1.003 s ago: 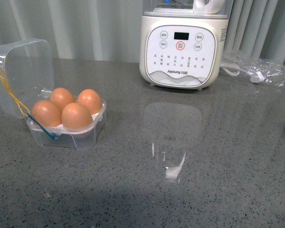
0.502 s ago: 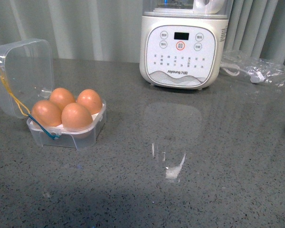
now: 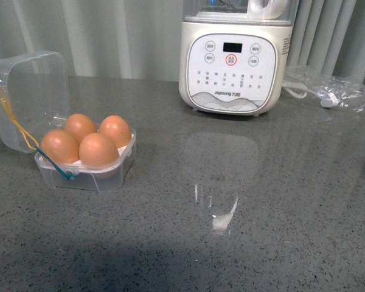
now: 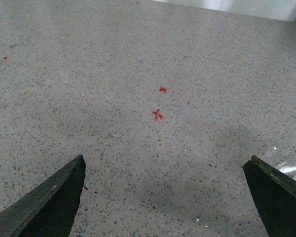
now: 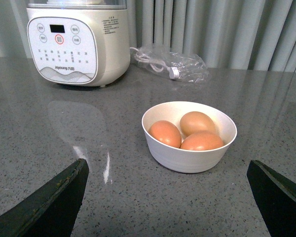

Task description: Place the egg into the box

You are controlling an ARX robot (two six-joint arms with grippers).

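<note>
Four smooth orange-brown eggs [image 3: 98,149] fill all four cups of small square clear plastic box [image 3: 85,177], left side of grey speckled worktop [image 3: 261,213]; task egg indistinguishable among them. One hinged clear lid [image 3: 33,91] upright, open. Three more brown eggs [image 5: 197,122] in one white round bowl [image 5: 187,160]. One white appliance [image 3: 231,67], top cut off. Left end effector [image 4: 166,159] spread wide, empty; right end effector [image 5: 167,162] likewise. Only finger tips visible.

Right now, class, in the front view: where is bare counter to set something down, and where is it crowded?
Bare: the countertop right of the egg box and in front of the Joyoung appliance. Crowded: the box's four cups, all holding eggs, and the bagged cord beside the appliance.
</note>
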